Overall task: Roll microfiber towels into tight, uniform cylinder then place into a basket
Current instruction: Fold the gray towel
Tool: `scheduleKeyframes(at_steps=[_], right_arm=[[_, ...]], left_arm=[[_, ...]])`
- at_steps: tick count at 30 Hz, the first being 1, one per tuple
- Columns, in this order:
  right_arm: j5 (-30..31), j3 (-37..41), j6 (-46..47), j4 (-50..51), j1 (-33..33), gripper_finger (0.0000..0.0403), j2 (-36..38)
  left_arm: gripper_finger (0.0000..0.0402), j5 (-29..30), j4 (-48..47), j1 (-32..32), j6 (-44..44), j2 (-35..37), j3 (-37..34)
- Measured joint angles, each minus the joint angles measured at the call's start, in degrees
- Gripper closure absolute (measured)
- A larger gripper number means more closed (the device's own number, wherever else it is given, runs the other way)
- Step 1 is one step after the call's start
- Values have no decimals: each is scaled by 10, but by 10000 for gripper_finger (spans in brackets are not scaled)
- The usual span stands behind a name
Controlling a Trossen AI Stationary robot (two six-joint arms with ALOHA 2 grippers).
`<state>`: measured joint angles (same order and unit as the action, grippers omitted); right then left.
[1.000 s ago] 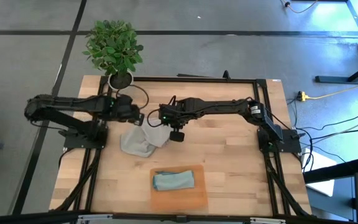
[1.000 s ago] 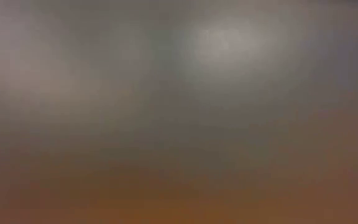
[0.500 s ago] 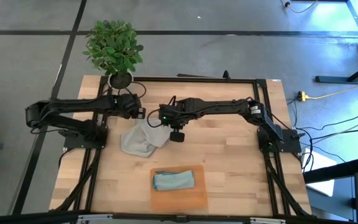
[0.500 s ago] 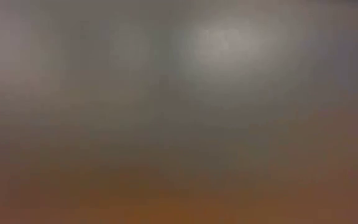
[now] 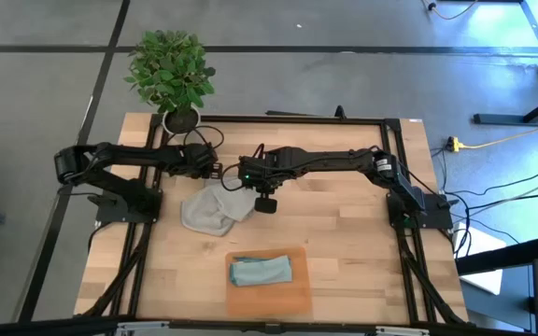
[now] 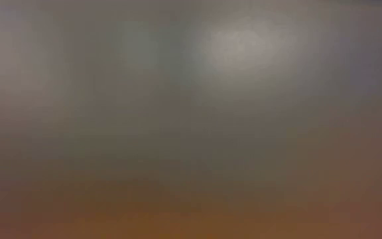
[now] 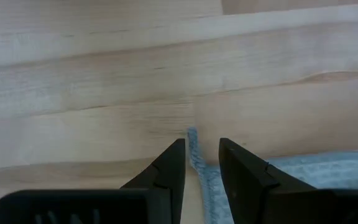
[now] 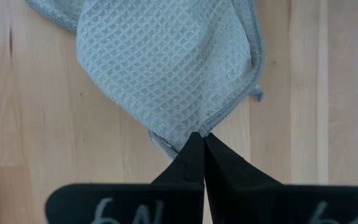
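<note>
Grey waffle-weave microfiber towel (image 8: 166,62) lies crumpled on the wooden table (image 5: 344,233), one corner clenched between the right gripper (image 8: 197,142) jaws. The left gripper (image 7: 197,152) jaws stand slightly apart astride another corner's hem. A blue towel (image 5: 261,270) rests in the orange basket (image 5: 297,299), well apart.

A pale wooden surface (image 5: 344,243) is carrying everything. A crumpled light grey towel (image 5: 211,210) is lying near its middle, toward the left. An orange-tan basket (image 5: 269,297) is sitting at the near edge, holding a pale blue-teal towel (image 5: 261,271). A white plant pot (image 5: 181,120) is standing at the far left corner.
</note>
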<state>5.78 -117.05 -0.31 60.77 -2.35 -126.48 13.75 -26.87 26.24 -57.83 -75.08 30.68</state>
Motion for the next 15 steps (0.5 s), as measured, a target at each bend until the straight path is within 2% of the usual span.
scheduleKeyframes(at_steps=[4, 10, 12, 15], right_arm=[[0, 0, 0, -1, 0, 403, 0], [0, 0, 0, -1, 0, 403, 0], [0, 0, 0, -1, 0, 403, 0], [0, 0, -3, -1, -1, 403, 0]], left_arm=[[312, 1, 11, 0, 2, -31, 0], [317, 6, 7, 0, 54, -58, 3], [332, 7, 7, 0, 73, -59, 3], [379, 9, 8, 0, 99, -59, 3]])
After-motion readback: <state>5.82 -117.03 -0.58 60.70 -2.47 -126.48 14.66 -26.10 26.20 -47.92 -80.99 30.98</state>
